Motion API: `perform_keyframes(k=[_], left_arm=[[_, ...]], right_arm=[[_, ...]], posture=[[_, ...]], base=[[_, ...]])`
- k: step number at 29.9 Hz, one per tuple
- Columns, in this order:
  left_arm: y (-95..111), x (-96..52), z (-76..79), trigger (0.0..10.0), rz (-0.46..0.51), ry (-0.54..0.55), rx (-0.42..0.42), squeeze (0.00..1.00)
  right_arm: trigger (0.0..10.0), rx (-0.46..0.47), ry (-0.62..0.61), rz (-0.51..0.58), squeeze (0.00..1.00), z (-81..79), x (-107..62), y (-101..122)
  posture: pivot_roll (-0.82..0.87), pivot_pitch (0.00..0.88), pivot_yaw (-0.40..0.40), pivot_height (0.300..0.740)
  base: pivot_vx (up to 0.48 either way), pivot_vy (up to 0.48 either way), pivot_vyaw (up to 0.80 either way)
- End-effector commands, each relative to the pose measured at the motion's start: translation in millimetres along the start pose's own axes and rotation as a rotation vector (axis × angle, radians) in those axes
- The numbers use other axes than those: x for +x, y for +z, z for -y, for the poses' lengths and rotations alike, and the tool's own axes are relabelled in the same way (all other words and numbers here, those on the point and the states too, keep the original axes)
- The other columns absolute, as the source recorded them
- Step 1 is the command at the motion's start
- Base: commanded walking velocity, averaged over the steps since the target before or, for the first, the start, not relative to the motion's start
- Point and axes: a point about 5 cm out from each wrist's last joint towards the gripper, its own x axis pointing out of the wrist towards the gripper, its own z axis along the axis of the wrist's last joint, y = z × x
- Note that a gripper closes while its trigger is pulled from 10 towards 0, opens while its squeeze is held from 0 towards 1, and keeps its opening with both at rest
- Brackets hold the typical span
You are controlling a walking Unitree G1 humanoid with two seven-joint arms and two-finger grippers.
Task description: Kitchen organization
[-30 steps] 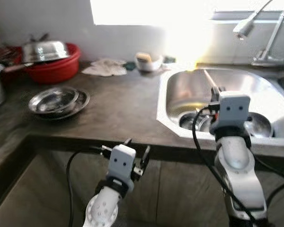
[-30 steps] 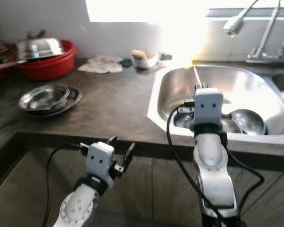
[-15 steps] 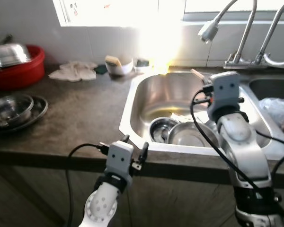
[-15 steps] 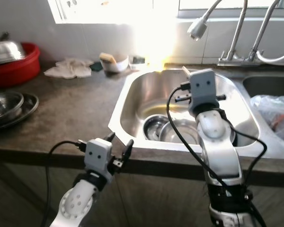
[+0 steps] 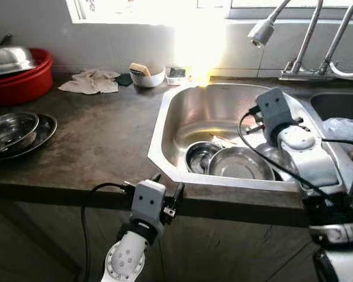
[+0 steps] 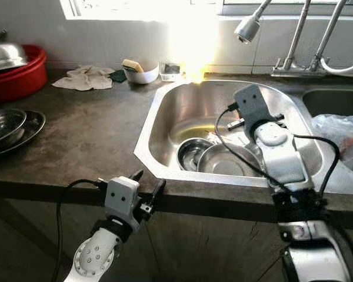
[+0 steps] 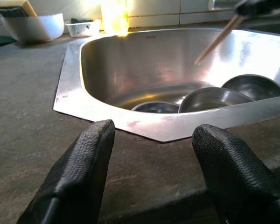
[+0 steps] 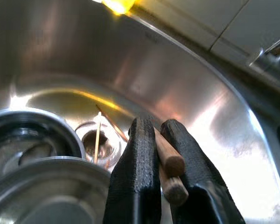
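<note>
Glaring window [image 5: 147, 4] above white tiled wall [image 5: 117, 44]; dark countertop [image 5: 100, 138] over cabinet fronts [image 5: 235, 252].

Kitchen counter and sink: item count

Sink [image 5: 165, 117]: 2 basins, with 3 steel bowls [image 5: 240, 164] inside. Faucets [image 5: 306, 41]: 2 spouts. Counter: 1 steel bowl [image 5: 12, 126] on 1 steel plate [image 5: 44, 132]; 1 red basin [image 5: 23, 82] with 1 steel dome [image 5: 9, 59] in it; 1 cloth [image 5: 91, 82]; 1 white bowl [image 5: 147, 77] with 1 sponge [image 5: 139, 69]; 1 small clear tub [image 5: 176, 73]; 1 plastic bag [image 5: 344, 126]. Wooden sticks [image 8: 170, 161]: 4. Grippers: 2, left gripper [image 5: 167, 182] and right gripper [image 8: 156, 126], 2 black fingers each.
</note>
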Motion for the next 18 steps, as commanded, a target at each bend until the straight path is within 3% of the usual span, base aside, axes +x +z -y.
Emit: perform_keyframes(k=[1, 9, 13, 14, 18], left_arm=[[2.7, -2.5, 2.9, 10.0, 0.002, -0.026, -0.006, 0.0], [6.9, -7.2, 5.6, 10.0, 0.013, -0.048, -0.017, 0.0], [9.1, -9.3, 6.1, 10.0, 0.017, -0.049, -0.02, 0.0], [9.7, -9.7, 6.0, 10.0, 0.018, -0.049, -0.019, 0.0], [10.2, -9.8, 6.0, 10.0, 0.019, -0.049, -0.019, 0.0]], right_arm=[[10.0, -0.02, 0.009, -0.024, 0.0, 3.9, 4.6, 1.4], [10.0, -0.017, 0.04, -0.078, 0.0, 1.2, 15.6, -6.4], [10.0, -0.02, 0.085, -0.111, 0.0, -7.7, 20.6, -13.0], [10.0, -0.017, 0.098, -0.12, 1.0, -10.2, 22.3, -15.1], [10.0, -0.014, 0.106, -0.126, 1.0, -11.7, 23.2, -16.6]], posture=[[0.05, 0.126, -0.017, 0.74], [0.07, 0.148, -0.016, 0.74], [0.08, 0.158, -0.018, 0.74], [0.08, 0.159, -0.016, 0.74], [0.07, 0.158, -0.017, 0.74]], base=[[0.0, 0.0, 0.0], [0.0, 0.0, 0.0], [0.0, 0.0, 0.0], [0.0, 0.0, 0.0], [0.0, 0.0, 0.0]])
